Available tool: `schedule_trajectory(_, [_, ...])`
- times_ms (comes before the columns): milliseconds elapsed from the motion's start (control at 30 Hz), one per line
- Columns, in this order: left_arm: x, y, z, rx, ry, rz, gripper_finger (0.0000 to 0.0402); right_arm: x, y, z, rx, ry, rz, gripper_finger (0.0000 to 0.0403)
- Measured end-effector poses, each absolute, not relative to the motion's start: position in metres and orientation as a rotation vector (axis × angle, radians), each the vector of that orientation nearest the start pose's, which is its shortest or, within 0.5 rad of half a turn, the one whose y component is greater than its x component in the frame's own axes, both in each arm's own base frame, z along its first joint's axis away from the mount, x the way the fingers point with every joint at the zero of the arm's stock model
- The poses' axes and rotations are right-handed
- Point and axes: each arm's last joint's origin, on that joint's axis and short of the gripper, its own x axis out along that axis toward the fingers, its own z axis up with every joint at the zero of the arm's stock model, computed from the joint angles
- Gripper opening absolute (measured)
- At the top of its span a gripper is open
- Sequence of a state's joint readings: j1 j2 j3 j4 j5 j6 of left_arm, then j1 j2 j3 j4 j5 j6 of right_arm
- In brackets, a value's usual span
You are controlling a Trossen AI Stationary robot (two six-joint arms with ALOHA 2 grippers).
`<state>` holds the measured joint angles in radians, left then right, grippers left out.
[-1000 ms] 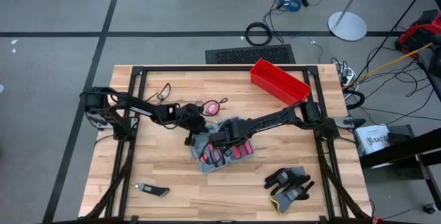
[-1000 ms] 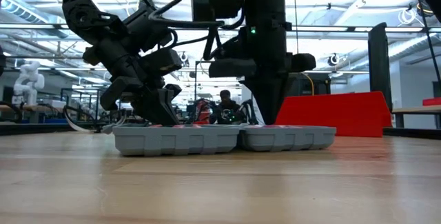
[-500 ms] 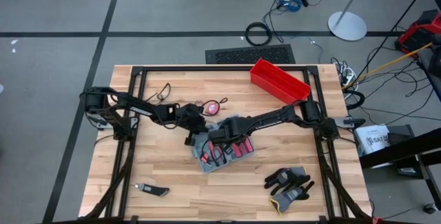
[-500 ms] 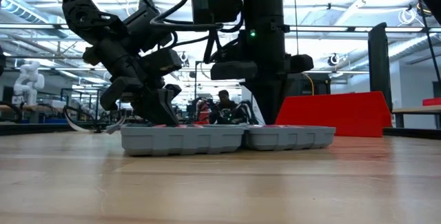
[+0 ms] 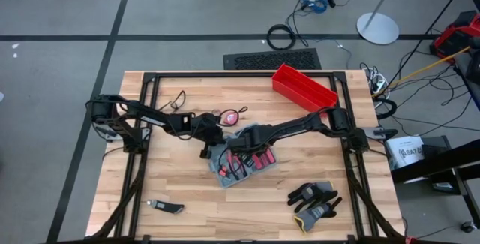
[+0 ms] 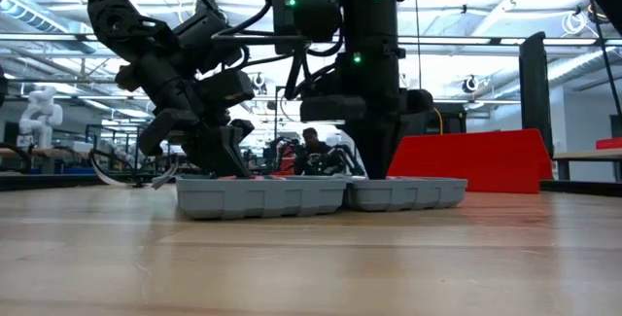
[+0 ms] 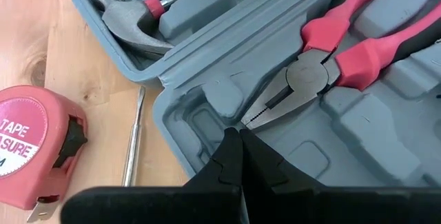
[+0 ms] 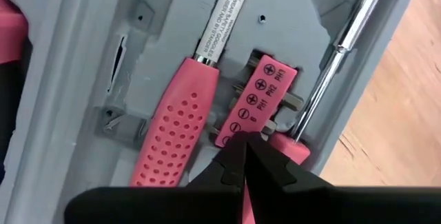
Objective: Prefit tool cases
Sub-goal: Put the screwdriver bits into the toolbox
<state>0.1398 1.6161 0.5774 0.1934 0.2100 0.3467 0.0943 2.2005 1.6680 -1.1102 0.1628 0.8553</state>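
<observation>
Lying open and flat near the middle of the wooden table (image 5: 150,191), the tool case (image 5: 241,170) has both arms bent over it. The left gripper (image 7: 239,141), fingers pressed together and holding nothing, has its tip in the grey moulded tray just beside the nose of the pink-handled pliers (image 7: 324,65) — a hammer (image 7: 138,17) sits in the other half. The right gripper (image 8: 246,148), likewise closed and empty, points at the pink bit holder (image 8: 255,100), between a pink hammer handle (image 8: 172,120) and a screwdriver shaft (image 8: 337,65).
</observation>
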Motion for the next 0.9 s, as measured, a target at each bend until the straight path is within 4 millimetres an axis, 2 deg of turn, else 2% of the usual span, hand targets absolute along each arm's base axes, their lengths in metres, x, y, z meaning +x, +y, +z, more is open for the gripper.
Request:
schedule_trajectory(100, [0.27, 0.032, 0.115, 0.179, 0.809, -0.209, 0.0, 0.407, 0.033, 0.143, 0.464, 1.478, -0.725, 0.0])
schedule_trajectory(167, [0.27, 0.032, 0.115, 0.179, 0.81, -0.209, 0.0, 0.406, 0.032, 0.147, 0.474, 1.473, -0.749, 0.0])
schedule_trajectory(467, [0.27, 0.032, 0.115, 0.175, 0.805, -0.219, 0.0, 0.406, 0.03, 0.202, 0.475, 1.285, -0.808, 0.0])
schedule_trajectory(667, [0.27, 0.031, 0.115, 0.169, 0.804, -0.228, 0.0, 0.41, 0.026, 0.194, 0.426, 1.276, -0.816, 0.0])
schedule_trajectory(900, [0.27, 0.031, 0.115, 0.169, 0.804, -0.231, 0.0, 0.416, 0.026, 0.166, 0.421, 1.348, -0.815, 0.0])
